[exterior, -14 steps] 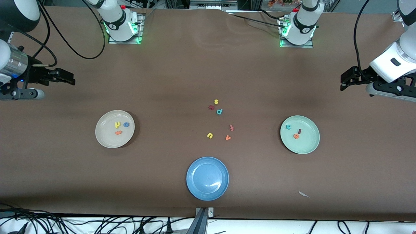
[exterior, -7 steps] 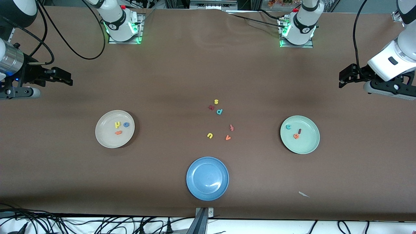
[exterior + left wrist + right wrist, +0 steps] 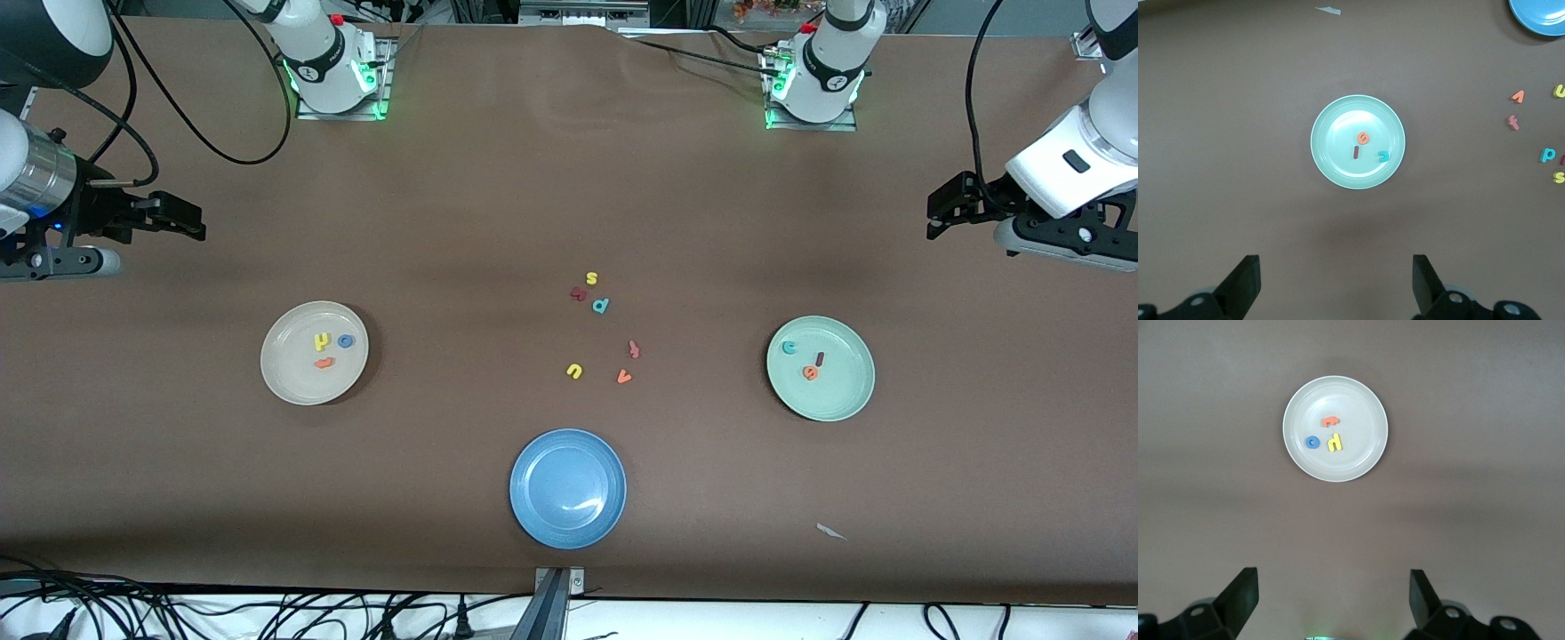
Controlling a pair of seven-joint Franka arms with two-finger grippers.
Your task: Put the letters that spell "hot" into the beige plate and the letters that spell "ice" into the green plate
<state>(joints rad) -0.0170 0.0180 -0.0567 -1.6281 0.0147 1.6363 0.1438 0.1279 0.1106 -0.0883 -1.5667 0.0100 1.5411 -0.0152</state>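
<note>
Both pincers shifted slightly | readable letters (image 3: 591, 298): s, p, u

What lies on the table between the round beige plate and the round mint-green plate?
Front view: between the beige plate and green plate lie loose foam letters: yellow s, dark red letter, teal p, yellow u, orange v.

A blue plate (image 3: 567, 488) sits on the brown table (image 3: 498, 204) at the edge nearest the front camera. Farther from that camera, mid-table, lie loose foam letters: a yellow "s" (image 3: 591, 278), a dark red letter (image 3: 578, 293) and a teal "p" (image 3: 601, 306) close together, then a reddish cross-shaped letter (image 3: 634, 349), a yellow "u" (image 3: 574, 371) and an orange "v" (image 3: 624, 377). A small white scrap (image 3: 830, 532) lies near the table's front edge, toward the left arm's end.
</note>
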